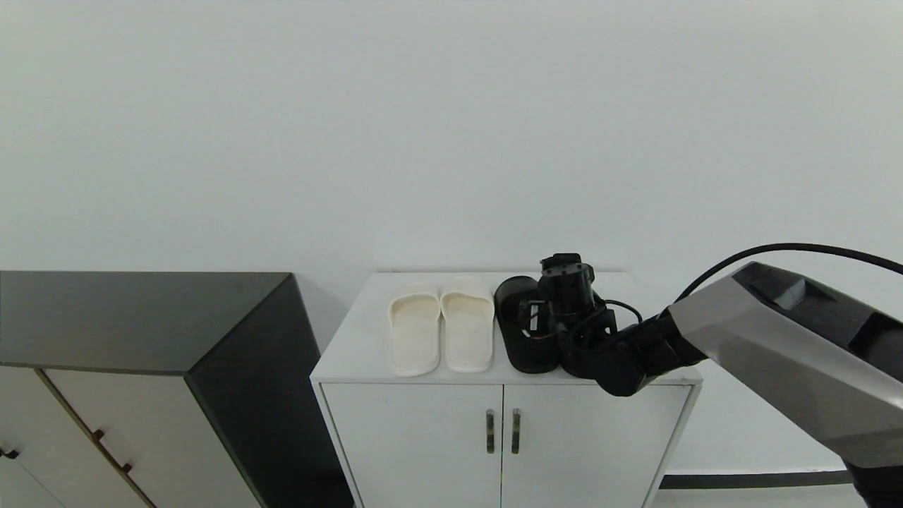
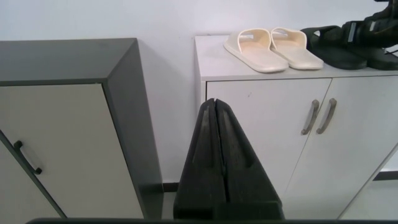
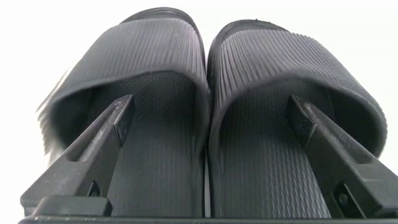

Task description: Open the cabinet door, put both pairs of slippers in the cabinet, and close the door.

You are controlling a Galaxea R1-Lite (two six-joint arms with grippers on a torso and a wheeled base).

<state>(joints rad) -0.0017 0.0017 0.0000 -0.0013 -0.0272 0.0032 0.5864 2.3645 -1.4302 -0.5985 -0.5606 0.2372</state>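
Atop white cabinet [image 1: 356, 339], right hand [image 3: 210, 106] spread, fingers [image 3: 102, 143] inside black slippers [image 3: 155, 68]; left hand [image 2: 215, 103] pressed together.

Cream slippers [image 2: 275, 51] atop closed white cabinet [image 2: 273, 127]

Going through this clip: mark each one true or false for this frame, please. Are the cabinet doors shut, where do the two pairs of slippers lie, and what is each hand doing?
1. Both doors of the white cabinet are shut. True.
2. The white slippers are inside the cabinet. False: they lie on its top.
3. The right hand is open, with one finger pushed into each of the black slippers. True.
4. The left hand holds a white slipper. False: it is shut on nothing, low in front of the cabinet and apart from it.
5. The black slippers lie on the robot's left of the white ones. False: they lie on the robot's right of them.
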